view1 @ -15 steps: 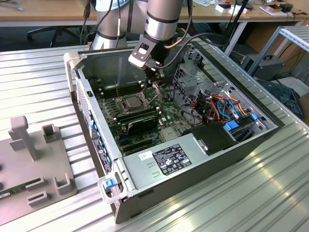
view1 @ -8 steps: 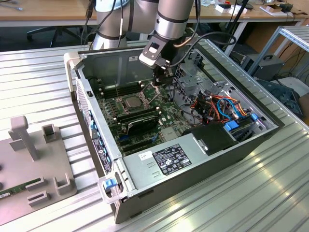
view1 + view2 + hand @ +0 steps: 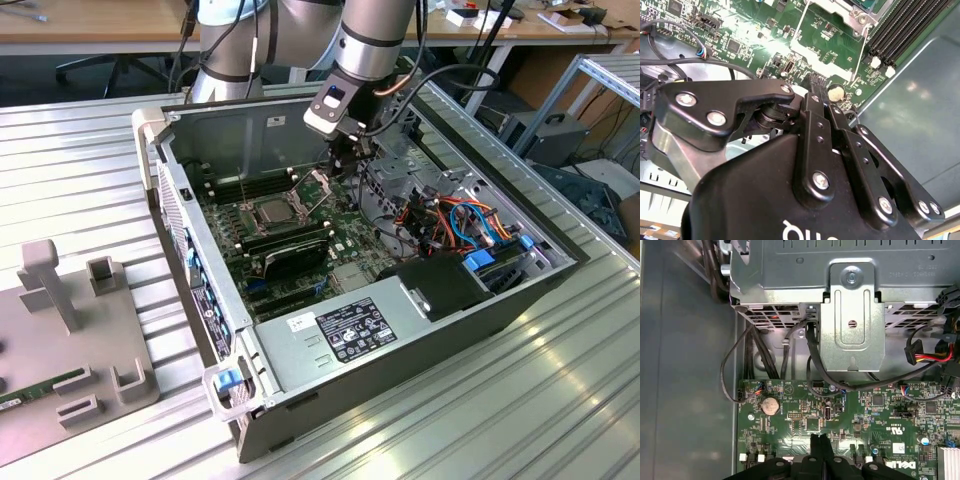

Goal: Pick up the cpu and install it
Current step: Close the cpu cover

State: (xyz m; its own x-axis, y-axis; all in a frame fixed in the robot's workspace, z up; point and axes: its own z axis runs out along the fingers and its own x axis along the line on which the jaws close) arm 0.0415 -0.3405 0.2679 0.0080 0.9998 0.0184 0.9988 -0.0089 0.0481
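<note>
— What does the exterior view give you?
— The open computer case lies on the ribbed metal table, and the arm comes in from the upper middle of the frame. Its gripper hangs inside the case, over the green motherboard. The cpu lies flat in the dark socket, near centre frame. It is toward the exterior view's left of the gripper and apart from it. The hinged frame stands tilted up between the two.
— And the second wrist view?
— The gripper has its fingers met at the tips with nothing between them, near a round coin cell.
— The first wrist view?
— Much alike: the gripper is pinched together and empty over the board. The coin cell is near it, with a grey metal bracket beyond.
</note>
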